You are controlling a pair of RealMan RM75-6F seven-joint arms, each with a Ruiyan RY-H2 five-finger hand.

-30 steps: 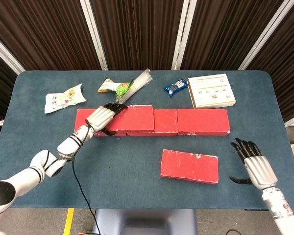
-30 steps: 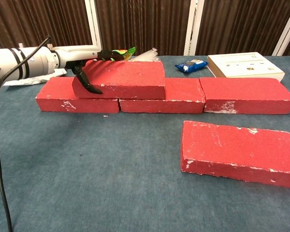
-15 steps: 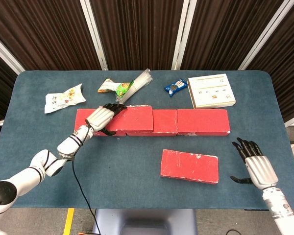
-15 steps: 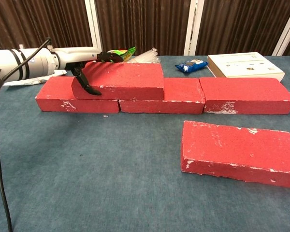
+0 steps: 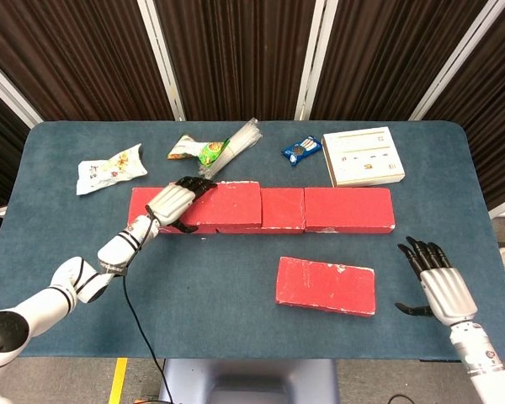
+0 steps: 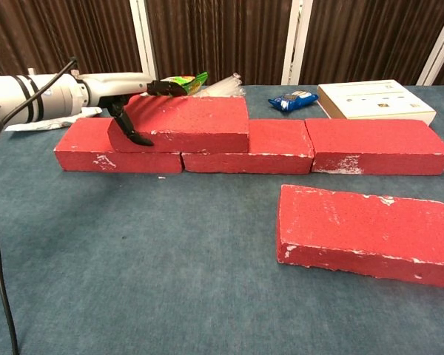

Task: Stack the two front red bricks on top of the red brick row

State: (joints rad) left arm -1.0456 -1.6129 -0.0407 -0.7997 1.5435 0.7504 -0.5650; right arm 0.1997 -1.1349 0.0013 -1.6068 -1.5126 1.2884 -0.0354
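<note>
First brick seated on the row, second one waiting at the front

The left hand [image 5: 175, 204] gripped the stacked brick [image 6: 183, 123] at its 9 o'clock end, fingers over the top and thumb down the front face, on top of the brick row [image 5: 337, 209] across a joint. The right hand [image 5: 438, 284] hung open and empty at 3 o'clock of the front brick [image 5: 326, 285], which lay flat on the desk [image 5: 236, 278] at 6 o'clock of the row. If the fingers dragged on release, the stacked brick could likely skew or slide off the row's front edge.
</note>
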